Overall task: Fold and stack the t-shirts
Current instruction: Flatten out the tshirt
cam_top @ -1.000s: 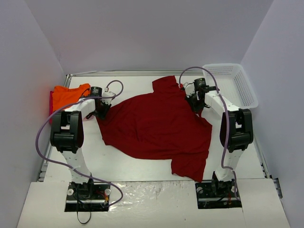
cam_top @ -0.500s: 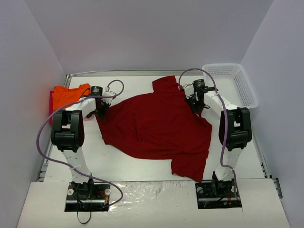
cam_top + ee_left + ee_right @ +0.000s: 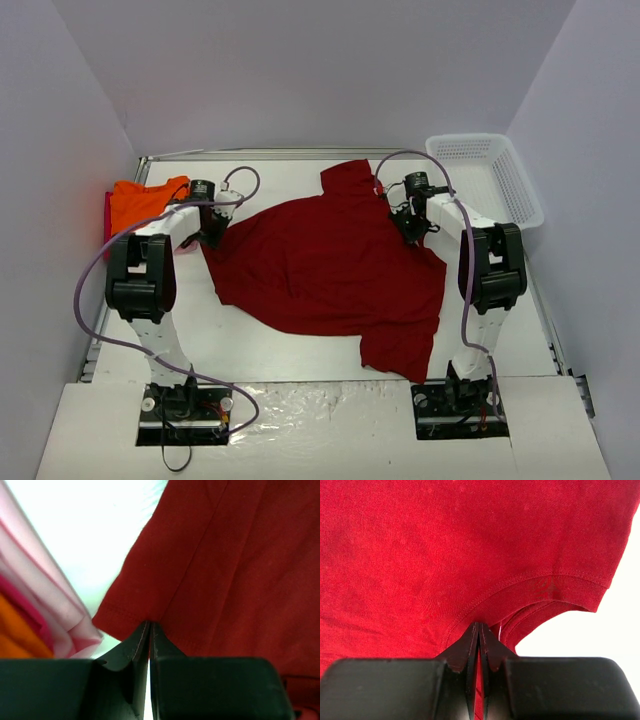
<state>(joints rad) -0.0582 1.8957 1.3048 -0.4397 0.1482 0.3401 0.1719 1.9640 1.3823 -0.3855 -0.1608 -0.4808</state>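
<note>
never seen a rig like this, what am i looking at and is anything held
Two white robot arms are bolted at the near edge of a white table. The wide picture comes from a camera above and behind them; the two close-ups come from cameras on each wrist. A large dark red cloth t-shirt lies spread, with a bright orange t-shirt and a pale pink t-shirt at the left, and a white plastic mesh basket at the far right. The left tool is pinched shut on the red shirt's hem; the right tool is pinched shut at its neckline.
</note>
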